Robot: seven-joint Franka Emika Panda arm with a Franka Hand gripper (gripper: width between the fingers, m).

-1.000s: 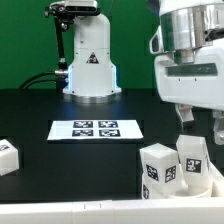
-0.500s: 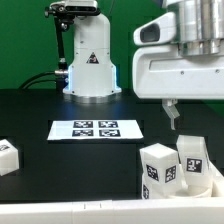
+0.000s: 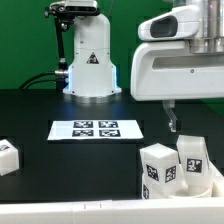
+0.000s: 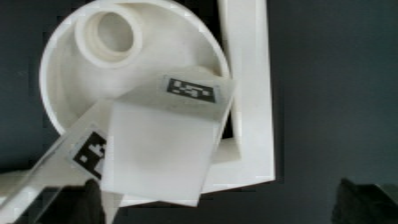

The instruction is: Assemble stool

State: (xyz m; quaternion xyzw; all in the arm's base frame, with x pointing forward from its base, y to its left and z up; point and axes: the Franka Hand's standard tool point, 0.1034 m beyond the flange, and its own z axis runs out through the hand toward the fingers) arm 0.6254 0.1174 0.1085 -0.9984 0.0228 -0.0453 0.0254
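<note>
White leg (image 4: 160, 140) with black-and-white marker tags (image 4: 192, 89) overlaps round seat (image 4: 107, 90), four o'clock of marker board (image 3: 96, 129); gripper (image 4: 219, 198) jaws apart, empty

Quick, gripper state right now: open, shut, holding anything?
Gripper: open wide, holding nothing; a white stool leg lies below it, not gripped.

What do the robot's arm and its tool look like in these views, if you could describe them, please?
The arm is glossy white, with rounded, blocky housings. Its base column carries a black triangular warning sign, with a blue glow low on its side and a dark cable trailing off. The tool has two slim dark-tipped fingers.
</note>
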